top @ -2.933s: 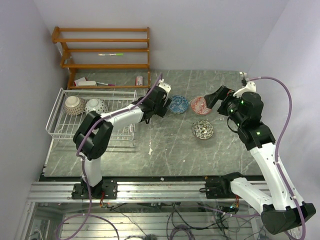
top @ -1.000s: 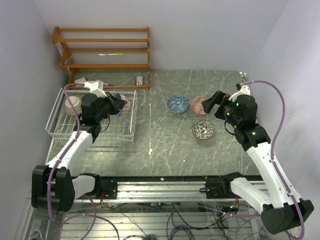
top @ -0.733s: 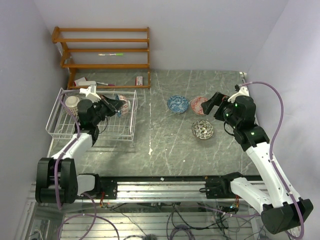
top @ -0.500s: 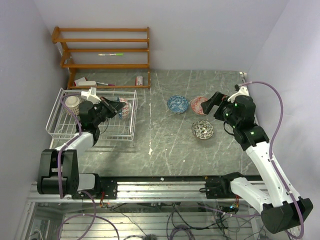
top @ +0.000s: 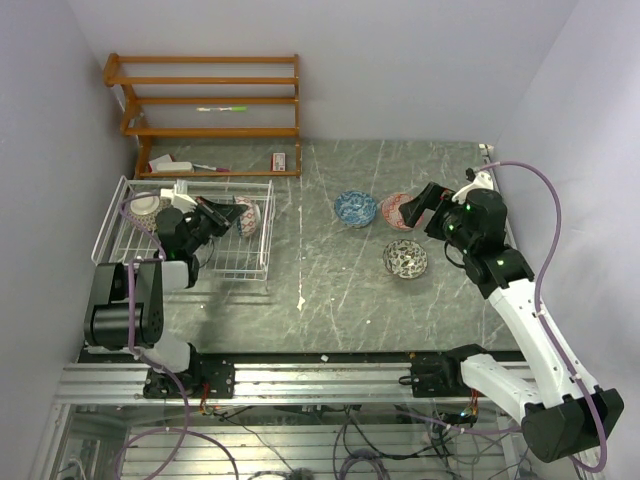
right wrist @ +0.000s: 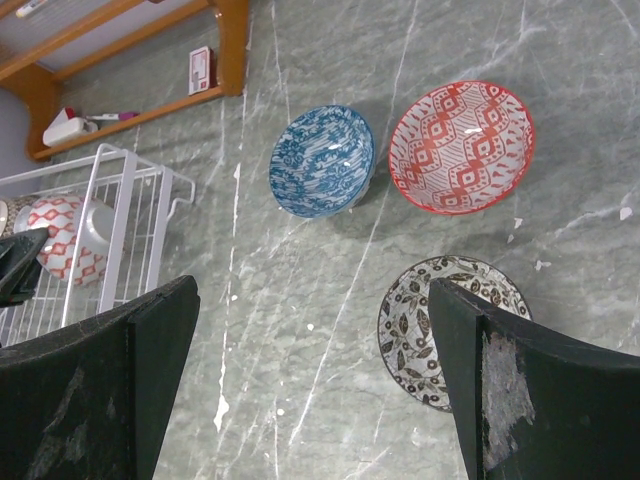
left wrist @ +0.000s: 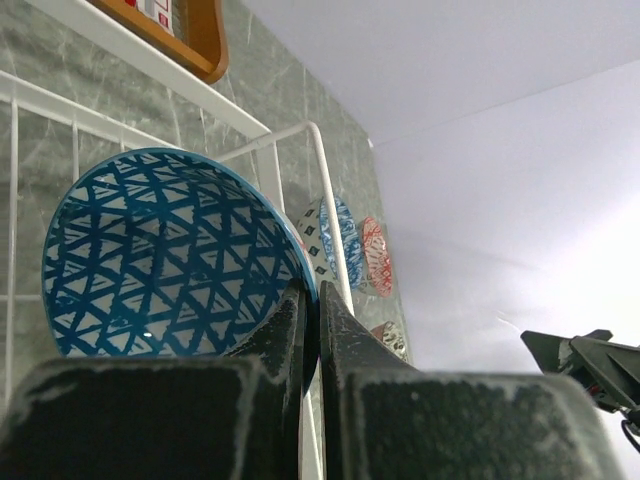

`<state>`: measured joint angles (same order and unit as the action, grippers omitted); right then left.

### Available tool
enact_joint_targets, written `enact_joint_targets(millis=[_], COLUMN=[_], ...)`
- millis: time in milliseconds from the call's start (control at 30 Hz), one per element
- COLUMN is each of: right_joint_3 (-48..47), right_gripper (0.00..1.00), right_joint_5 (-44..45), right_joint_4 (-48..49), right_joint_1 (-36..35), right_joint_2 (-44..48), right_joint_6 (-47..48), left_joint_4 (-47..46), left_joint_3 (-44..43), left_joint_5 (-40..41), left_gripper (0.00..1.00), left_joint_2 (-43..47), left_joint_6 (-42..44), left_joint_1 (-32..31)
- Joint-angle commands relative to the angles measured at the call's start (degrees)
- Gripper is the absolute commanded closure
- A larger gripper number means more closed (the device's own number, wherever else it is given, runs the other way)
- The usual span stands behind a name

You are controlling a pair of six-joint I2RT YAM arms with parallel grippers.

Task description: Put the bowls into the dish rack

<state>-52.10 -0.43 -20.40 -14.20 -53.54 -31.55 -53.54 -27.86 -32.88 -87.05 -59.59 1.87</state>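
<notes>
blue triangle-patterned bowl held over the white dish rack
left gripper pinches only its rim, so a slip could drop it on the wires; right gripper gapes wide above three unloaded bowls.

No legible word, brand or number anywhere. Faint print on the small red-and-white box at the foot of the wooden shelf, too small to read.
</notes>
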Motion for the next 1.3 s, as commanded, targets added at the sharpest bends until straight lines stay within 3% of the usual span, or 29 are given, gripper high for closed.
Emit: enact_joint_targets(millis=[0,200,467,633,1267], right_joint_3=[0.2,0.1,0.5,0.6,1.5], right_gripper=[0.02,0.02,0.02,0.02,0.02], right_joint_5=[-0.2,-0.5,-1.0,-1.2,-1.4], right_joint_4=[1.6,1.9,2.4,2.4,3.4], right_joint_1=[0.3,0.2,0.3,0.3,0.3], right_joint_2=[-0.2,-1.1,-1.4,-1.5,-2.3], right_joint_6=[-0.1,0.3,0.5,0.7,0.7], left_joint_4=[-8.1,-1.2,10.5,8.6,15.3], left_joint_3=[2.1,3.2,2.3,3.2,4.8], left_joint_5=[-2.1,-1.5,1.7,0.7,4.0], left_gripper=[0.93,0.92,0.76,0.66,0.58], left_joint_2=[-3.6,-3.0,-2.7,-5.8,-2.5], left_joint_6=[-1.6,2.9,9.1,8.7,14.2], left_joint_1=[1.7,3.7,5.7,6.9,12.0])
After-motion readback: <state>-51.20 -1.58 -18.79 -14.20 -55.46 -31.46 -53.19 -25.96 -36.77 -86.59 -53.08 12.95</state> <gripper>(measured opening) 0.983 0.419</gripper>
